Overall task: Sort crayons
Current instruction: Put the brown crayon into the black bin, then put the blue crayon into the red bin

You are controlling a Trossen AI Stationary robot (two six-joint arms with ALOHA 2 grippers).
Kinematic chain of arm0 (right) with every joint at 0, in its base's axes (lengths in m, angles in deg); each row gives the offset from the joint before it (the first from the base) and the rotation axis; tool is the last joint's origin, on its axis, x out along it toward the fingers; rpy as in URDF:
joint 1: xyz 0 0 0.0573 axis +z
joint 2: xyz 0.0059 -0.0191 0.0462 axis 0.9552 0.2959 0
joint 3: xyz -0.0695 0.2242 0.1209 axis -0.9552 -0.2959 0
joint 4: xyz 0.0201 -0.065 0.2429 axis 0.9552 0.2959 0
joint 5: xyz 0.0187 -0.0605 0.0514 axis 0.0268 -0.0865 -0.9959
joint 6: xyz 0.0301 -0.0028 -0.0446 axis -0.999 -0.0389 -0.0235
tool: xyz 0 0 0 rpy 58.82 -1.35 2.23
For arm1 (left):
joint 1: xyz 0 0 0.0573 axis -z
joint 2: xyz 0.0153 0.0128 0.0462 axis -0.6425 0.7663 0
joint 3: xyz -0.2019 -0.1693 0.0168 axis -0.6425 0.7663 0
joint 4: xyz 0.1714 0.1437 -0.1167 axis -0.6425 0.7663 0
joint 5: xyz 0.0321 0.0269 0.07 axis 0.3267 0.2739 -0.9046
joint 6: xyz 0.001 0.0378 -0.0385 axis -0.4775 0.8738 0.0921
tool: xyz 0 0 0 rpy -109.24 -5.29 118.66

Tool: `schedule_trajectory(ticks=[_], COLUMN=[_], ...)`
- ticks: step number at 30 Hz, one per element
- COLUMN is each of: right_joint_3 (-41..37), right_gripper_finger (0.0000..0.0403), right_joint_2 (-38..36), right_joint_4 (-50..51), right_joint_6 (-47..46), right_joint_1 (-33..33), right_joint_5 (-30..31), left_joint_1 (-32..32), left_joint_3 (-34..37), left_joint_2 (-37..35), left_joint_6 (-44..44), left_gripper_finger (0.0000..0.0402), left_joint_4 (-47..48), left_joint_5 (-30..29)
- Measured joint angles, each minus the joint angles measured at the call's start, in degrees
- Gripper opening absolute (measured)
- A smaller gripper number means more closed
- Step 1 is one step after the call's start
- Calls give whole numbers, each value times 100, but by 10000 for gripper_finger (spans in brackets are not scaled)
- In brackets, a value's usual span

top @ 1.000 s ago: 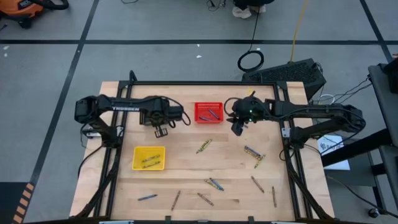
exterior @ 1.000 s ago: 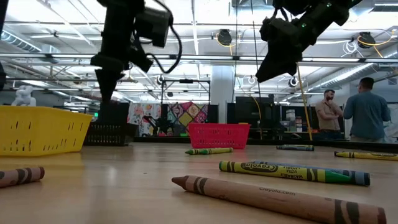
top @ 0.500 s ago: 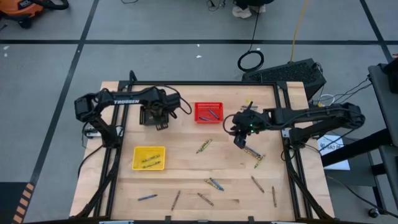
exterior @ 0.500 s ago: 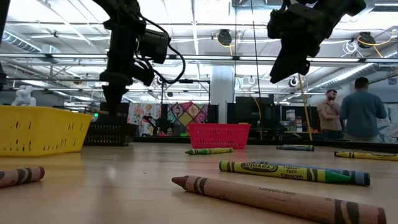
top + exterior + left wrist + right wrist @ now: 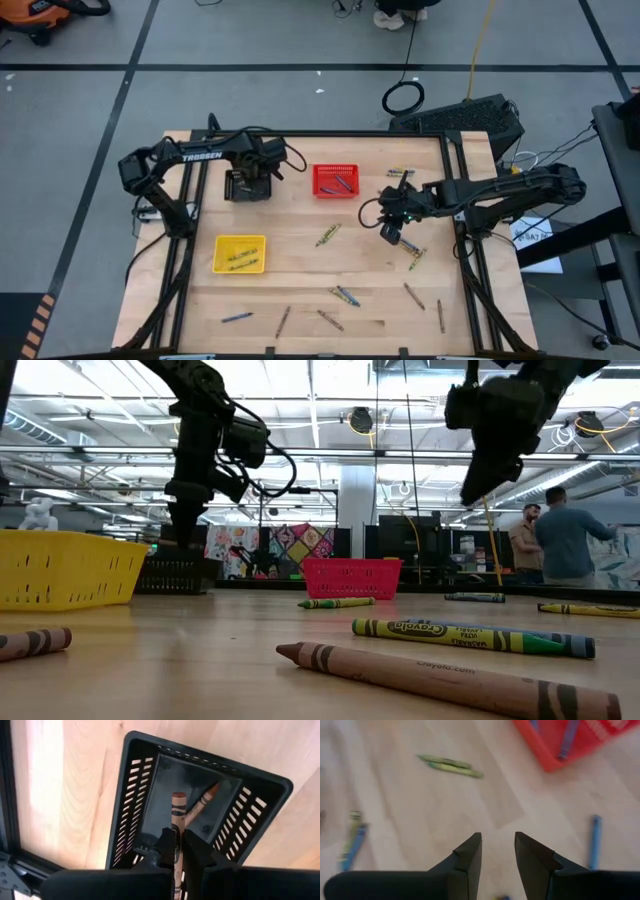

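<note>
Meanwhile, we had carried our left gripper (image 5: 177,851), pinching a brown paper-wrapped crayon (image 5: 177,815), over the black mesh basket (image 5: 135,780), while our right gripper (image 5: 497,851), fingers spread, swung toward loose crayons (image 5: 405,244).

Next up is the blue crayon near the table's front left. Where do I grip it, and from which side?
Grip the blue crayon at mid-length, coming straight down from above with the fingers turned across its long axis. It lies flat and alone on the table, with bare wood along both long sides, so the fingers should have room.
</note>
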Motion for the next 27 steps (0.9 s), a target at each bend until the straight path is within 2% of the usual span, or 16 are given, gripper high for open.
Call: schedule_trajectory(ticks=[5,8,17,20,27], right_joint_3=[0,0,0,0,0], right_gripper_finger=[105,105,105,105,105], right_joint_2=[0,0,0,0,0], right_joint_4=[431,477,475,477,557], right_joint_6=[-212,-296,-298,-293,-30], right_joint_1=[-2,-2,-2,-3,-186], right_joint_5=[468,473,471,489,1042], left_joint_1=[-42,-66,-127,-127,50], left_joint_3=[0,0,0,0,0], left_joint_2=[0,0,0,0,-9], left_joint_6=[169,175,282,282,266], left_gripper_finger=[11,15,74,78,79], left_joint_4=[-24,-26,-142,-133,-144], left_joint_5=[197,202,202,202,250])
